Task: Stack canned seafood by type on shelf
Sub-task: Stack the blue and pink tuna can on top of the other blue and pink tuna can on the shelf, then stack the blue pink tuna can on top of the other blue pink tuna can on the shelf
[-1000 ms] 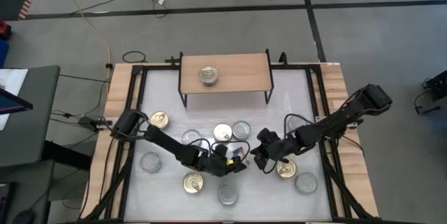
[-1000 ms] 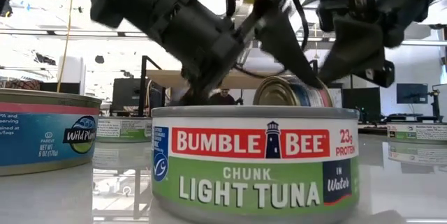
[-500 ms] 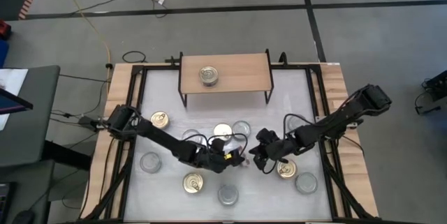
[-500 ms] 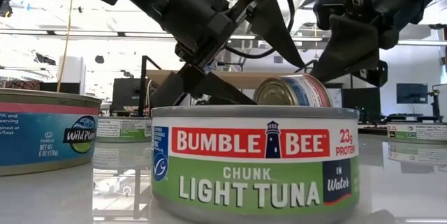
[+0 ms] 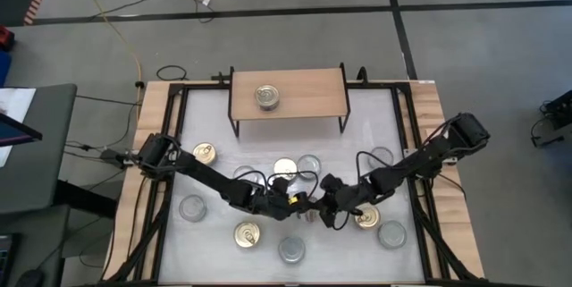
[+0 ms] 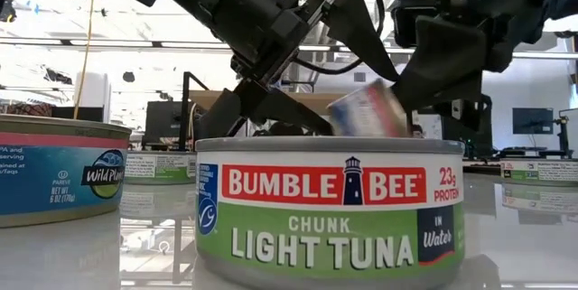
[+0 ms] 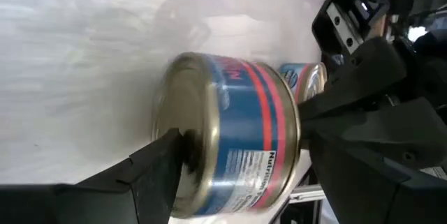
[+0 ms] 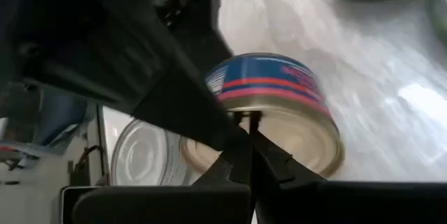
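Right tool (image 5: pixel 315 213) (pressed together) now against blue-labelled can (image 7: pixel 230 133) pinched tilted in left tool (image 5: pixel 299 205).

White tabletop (image 5: pixel 210 126) carries the shelf (image 5: pixel 308 95) at its far edge, one silver-lidded can (image 5: pixel 267 97) sitting on the shelf's left half. In front of the shelf, loose cans lie scattered on the tabletop: gold-lidded can (image 5: pixel 204 153) front-left, another gold-lidded one (image 5: pixel 247 234) further forward, green-label tuna can (image 6: pixel 330 209) nearest the front edge.

Bare shelf (image 5: pixel 313 95) board beside lone tin (image 5: pixel 266 97)
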{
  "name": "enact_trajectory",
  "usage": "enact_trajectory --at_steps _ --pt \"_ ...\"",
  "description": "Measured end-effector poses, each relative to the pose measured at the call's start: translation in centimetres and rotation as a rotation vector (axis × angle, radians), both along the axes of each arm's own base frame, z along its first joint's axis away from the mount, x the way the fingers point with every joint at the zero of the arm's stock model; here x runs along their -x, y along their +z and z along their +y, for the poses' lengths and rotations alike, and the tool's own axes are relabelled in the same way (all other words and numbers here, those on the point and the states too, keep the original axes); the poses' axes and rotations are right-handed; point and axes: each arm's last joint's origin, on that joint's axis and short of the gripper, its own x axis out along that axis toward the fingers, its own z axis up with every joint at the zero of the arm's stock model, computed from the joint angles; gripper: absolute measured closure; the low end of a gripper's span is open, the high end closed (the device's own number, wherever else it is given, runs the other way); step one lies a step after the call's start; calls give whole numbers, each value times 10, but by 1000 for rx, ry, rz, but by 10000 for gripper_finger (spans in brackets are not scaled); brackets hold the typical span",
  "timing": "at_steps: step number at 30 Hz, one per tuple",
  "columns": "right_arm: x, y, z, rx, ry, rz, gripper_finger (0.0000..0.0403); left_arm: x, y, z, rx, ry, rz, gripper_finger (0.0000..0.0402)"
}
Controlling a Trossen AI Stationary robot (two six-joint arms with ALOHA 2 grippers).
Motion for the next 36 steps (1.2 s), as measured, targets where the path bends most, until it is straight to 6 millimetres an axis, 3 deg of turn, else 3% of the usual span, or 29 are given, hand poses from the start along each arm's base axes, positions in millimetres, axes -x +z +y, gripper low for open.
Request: enact_trajectory --at_steps 18,30,36 --pt "-1 0 -4 68 27 2 384 -2 28 -3 -114 -109 315 107" --pt "1 -1 -2 45 13 23 383 3 25 -2 -137 -111 373 107" --pt "10 -10 -1 27 -25 142 383 6 24 -7 -151 -132 386 107"
